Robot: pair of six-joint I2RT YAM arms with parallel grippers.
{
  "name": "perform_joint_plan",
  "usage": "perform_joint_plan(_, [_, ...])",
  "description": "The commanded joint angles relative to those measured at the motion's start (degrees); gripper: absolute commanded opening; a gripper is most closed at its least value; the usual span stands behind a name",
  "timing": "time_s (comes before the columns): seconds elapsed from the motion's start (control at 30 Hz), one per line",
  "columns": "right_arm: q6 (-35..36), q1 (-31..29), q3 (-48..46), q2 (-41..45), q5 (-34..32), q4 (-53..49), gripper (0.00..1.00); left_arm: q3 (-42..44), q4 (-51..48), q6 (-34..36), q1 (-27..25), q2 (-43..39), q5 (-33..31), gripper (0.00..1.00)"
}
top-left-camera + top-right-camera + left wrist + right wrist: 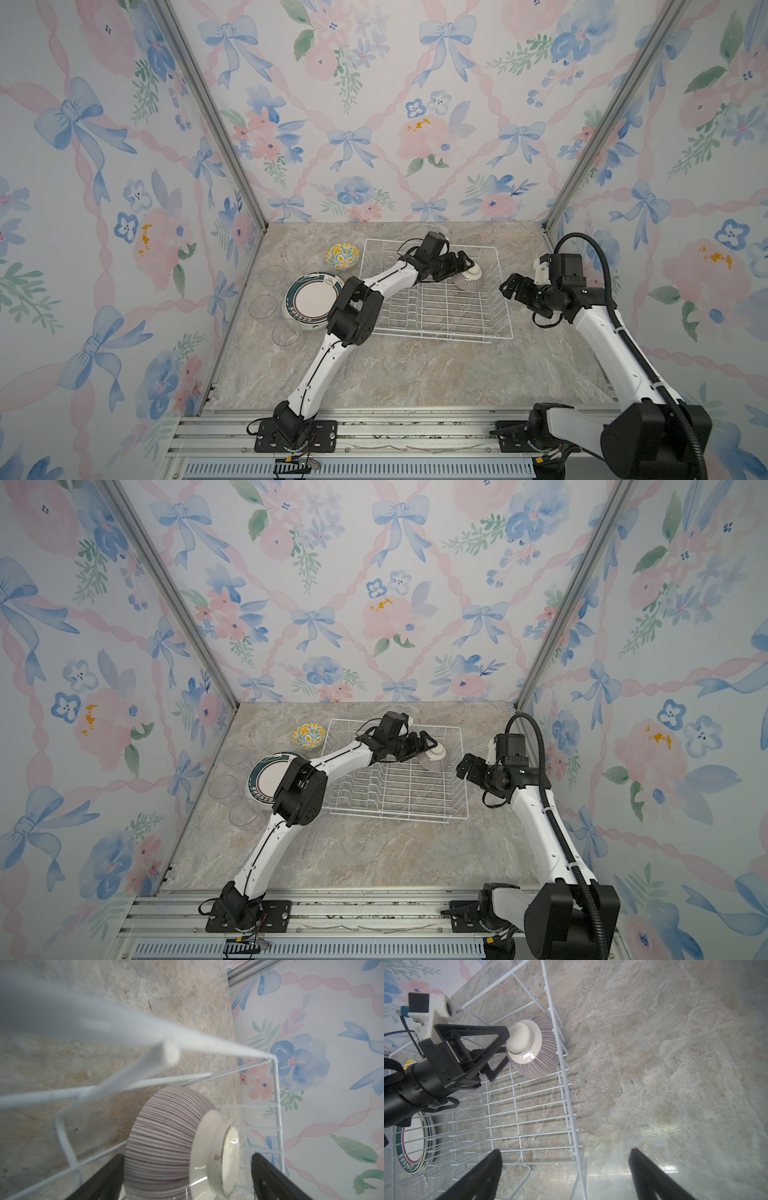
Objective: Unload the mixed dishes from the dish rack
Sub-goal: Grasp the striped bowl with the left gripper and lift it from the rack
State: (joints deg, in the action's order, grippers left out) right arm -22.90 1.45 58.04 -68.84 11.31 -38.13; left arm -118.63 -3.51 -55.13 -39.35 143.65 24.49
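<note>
One striped bowl (pixel 468 279) occupies the rack (pixel 440 311); three cups (pixel 262 306) outside.

Floral bow-patterned wallpaper walls (pixel 374 104), marbled stone tabletop (pixel 415 374), aluminium corner posts (pixel 209 110), soft even light

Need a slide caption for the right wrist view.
Open left gripper straddles the upturned striped bowl in the dish rack; open right gripper hovers nearby.

Left gripper (pixel 467 266), jaws spread, was at upturned purple-striped ceramic bowl (pixel 469 280) in white wire dish rack (pixel 436 309); right gripper (pixel 508 286) hung spread alongside.
</note>
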Motion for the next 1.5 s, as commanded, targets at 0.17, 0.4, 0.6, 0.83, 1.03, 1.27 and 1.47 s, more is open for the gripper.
perform_joint_plan(0.17, [0.8, 0.2, 0.6, 0.8, -0.7, -1.2, 0.97, 7.5, 9.5, -7.3, -0.7, -4.8, 3.9, 0.90])
perform_joint_plan(0.4, [0.7, 0.3, 0.6, 0.5, -0.6, -1.1, 0.97, 10.8, 15.5, -10.7, -1.3, -6.1, 4.6, 0.87])
perform_joint_plan(0.6, [0.6, 0.3, 0.6, 0.6, -0.5, -1.1, 0.97, 13.8, 20.8, -14.2, -1.7, -7.5, 5.2, 0.82])
perform_joint_plan(0.83, [0.7, 0.2, 0.3, 1.2, -0.6, -1.1, 0.97, 17.8, 24.1, -15.6, -1.9, -10.6, 3.8, 0.79])
perform_joint_plan(1.03, [0.7, 0.2, 0.2, 1.2, -0.4, -1.2, 0.97, 20.2, 28.2, -18.3, -2.0, -10.8, 3.2, 0.70])
perform_joint_plan(1.27, [1.0, 0.2, 0.2, 1.5, -0.7, -1.7, 0.97, 18.7, 28.5, -18.9, -2.7, -8.9, 4.3, 0.63])
perform_joint_plan(1.47, [0.8, 0.3, 0.0, 2.0, -0.8, -1.6, 0.97, 18.4, 28.5, -19.2, -3.2, -8.1, 5.0, 0.59])
